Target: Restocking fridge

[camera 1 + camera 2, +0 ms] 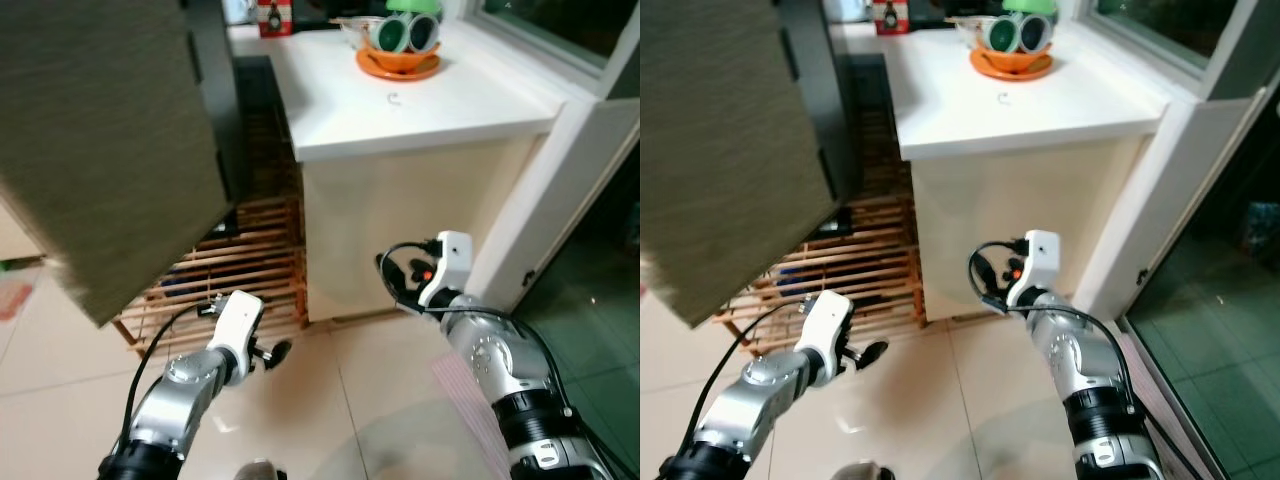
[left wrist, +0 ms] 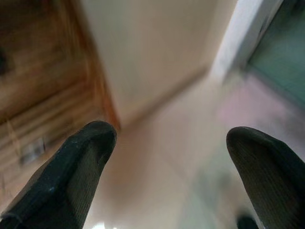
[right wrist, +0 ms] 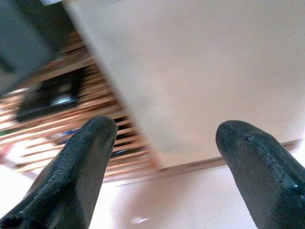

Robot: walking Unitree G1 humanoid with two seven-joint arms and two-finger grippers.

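Left eye view: white table (image 1: 430, 110) carrying an orange bowl (image 1: 398, 62), wooden slatted rack (image 1: 250, 260) beside it, tiled floor (image 1: 330, 400). Left hand (image 2: 167, 157) and right hand (image 3: 162, 152) both gape wide, empty.

The floor tiles (image 1: 330, 400) are glossy and pale, throwing back soft reflections. The slatted rack (image 1: 250, 260) is bare orange-brown wood. The counter top (image 1: 420, 105) looks smooth, matt white, and its side panel (image 1: 400, 230) smooth cream (laminate, by the look). The bowl (image 1: 398, 62) shines like orange plastic.

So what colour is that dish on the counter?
Orange; the dish shows best in the left eye view.
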